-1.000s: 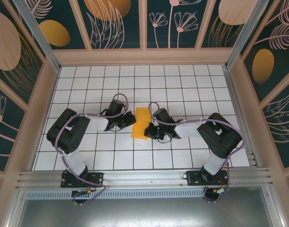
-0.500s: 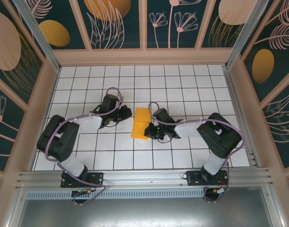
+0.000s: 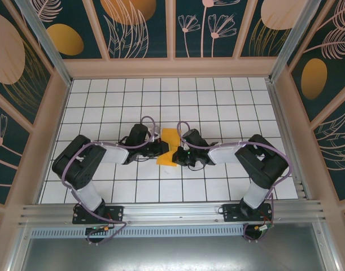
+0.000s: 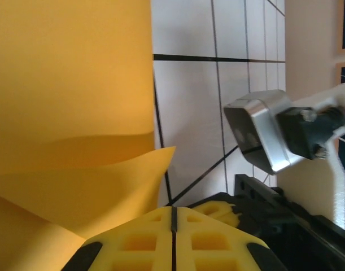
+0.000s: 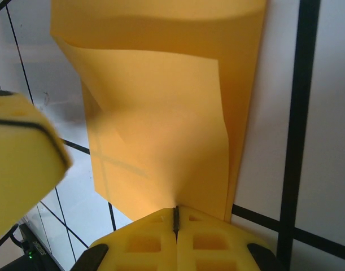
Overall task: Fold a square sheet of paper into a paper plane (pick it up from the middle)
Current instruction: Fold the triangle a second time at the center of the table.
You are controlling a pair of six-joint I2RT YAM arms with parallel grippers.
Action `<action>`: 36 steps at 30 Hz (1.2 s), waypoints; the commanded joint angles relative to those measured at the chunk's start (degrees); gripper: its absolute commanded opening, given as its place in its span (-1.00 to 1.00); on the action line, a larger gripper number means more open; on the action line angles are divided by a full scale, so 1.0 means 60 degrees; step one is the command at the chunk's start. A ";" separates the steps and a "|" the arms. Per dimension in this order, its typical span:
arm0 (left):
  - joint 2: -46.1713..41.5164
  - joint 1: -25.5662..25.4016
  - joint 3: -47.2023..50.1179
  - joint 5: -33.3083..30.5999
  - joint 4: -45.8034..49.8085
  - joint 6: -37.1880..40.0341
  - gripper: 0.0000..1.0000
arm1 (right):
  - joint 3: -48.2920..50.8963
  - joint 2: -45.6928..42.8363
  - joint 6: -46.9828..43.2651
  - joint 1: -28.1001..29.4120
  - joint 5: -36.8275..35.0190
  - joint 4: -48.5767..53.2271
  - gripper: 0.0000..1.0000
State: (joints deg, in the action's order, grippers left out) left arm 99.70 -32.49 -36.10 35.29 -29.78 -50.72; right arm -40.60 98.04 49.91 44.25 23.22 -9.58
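The square sheet of paper (image 3: 171, 139) lies folded into a narrow orange-yellow rectangle on the white tiles between my two grippers. In the left wrist view the paper (image 4: 70, 84) has an upper layer curling up just left of my left gripper (image 4: 173, 210). That gripper's yellow jaws are pressed together with nothing visible in the seam. My left gripper (image 3: 162, 148) sits at the paper's left edge. My right gripper (image 3: 177, 154) is at the paper's near right edge. In the right wrist view the paper (image 5: 161, 113) puckers into the closed seam of my right gripper (image 5: 175, 210).
A white tiled floor (image 3: 217, 107) is ringed by low beige walls (image 3: 172, 68) and a metal rail (image 3: 172, 213) at the near edge. The right arm's wrist camera (image 4: 261, 132) is close by in the left wrist view. A left finger (image 5: 20, 164) crosses the right wrist view.
The left arm swung away to the left, then came back to the paper's left edge. The paper's left side now shows a bent, lifted layer. The right gripper stayed put.
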 commanded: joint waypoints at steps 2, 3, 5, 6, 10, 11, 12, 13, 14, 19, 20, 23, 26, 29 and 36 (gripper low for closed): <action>0.0518 -0.0002 -0.0010 -0.0894 0.0083 -0.0032 -0.82 | 0.0131 0.0476 -0.0036 0.0139 -0.0215 0.1061 -1.00; 0.0563 0.0008 -0.0003 -0.1284 0.0256 -0.0042 -0.82 | 0.0142 0.0463 -0.0028 0.0138 -0.0236 0.1063 -1.00; 0.0657 0.0024 -0.0004 -0.1647 0.0400 -0.0093 -0.81 | 0.0145 0.0437 -0.0028 0.0140 -0.0230 0.1092 -1.00; 0.0719 0.0039 -0.0031 -0.1694 0.0447 -0.0102 -0.80 | 0.0147 0.0435 -0.0054 0.0131 -0.0238 0.1107 -1.00; 0.0843 0.0194 -0.0165 -0.2244 0.1104 0.0028 -0.81 | 0.0133 0.0402 -0.0085 0.0134 -0.0267 0.1202 -1.00; 0.0819 0.0268 -0.0145 -0.2353 0.1209 0.0016 -0.82 | 0.0131 0.0403 -0.0086 0.0138 -0.0267 0.1220 -1.00; 0.0758 0.0379 -0.0088 -0.2419 0.1224 -0.0003 -0.81 | 0.0151 0.0388 -0.0114 0.0132 -0.0255 0.1218 -1.00; 0.0681 0.0453 -0.0038 -0.2474 0.1239 -0.0021 -0.81 | 0.0147 0.0375 -0.0108 0.0139 -0.0263 0.1222 -1.00; 0.0594 0.0557 0.0016 -0.2499 0.1248 -0.0014 -0.81 | 0.0133 0.0373 -0.0106 0.0140 -0.0280 0.1240 -1.00; 0.0637 0.0836 -0.0167 -0.2425 0.1496 0.0218 -0.81 | 0.0091 0.0416 -0.0156 0.0139 -0.0238 0.1248 -1.00; 0.0644 0.0872 -0.0234 -0.2449 0.1558 0.0205 -0.81 | 0.0074 0.0419 -0.0151 0.0138 -0.0238 0.1287 -1.00; 0.0639 0.0914 -0.0458 -0.2615 0.1874 0.0206 -0.81 | 0.0072 0.0390 -0.0146 0.0154 -0.0243 0.1310 -1.00; 0.0587 0.0961 -0.0754 -0.2918 0.2442 0.0264 -0.80 | 0.0058 0.0344 -0.0165 0.0154 -0.0260 0.1372 -1.00; 0.0630 0.1031 -0.0980 -0.2933 0.2625 0.0392 -0.79 | 0.0072 0.0313 -0.0180 0.0143 -0.0293 0.1416 -1.00; 0.0814 0.1194 -0.1339 -0.2981 0.2925 0.0581 -0.78 | 0.0091 0.0349 -0.0180 0.0162 -0.0282 0.1378 -1.00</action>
State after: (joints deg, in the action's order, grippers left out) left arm 102.83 -26.87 -42.87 23.38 -16.08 -49.87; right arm -41.21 98.41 49.87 44.73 22.63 -9.43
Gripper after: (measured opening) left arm 0.109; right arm 0.061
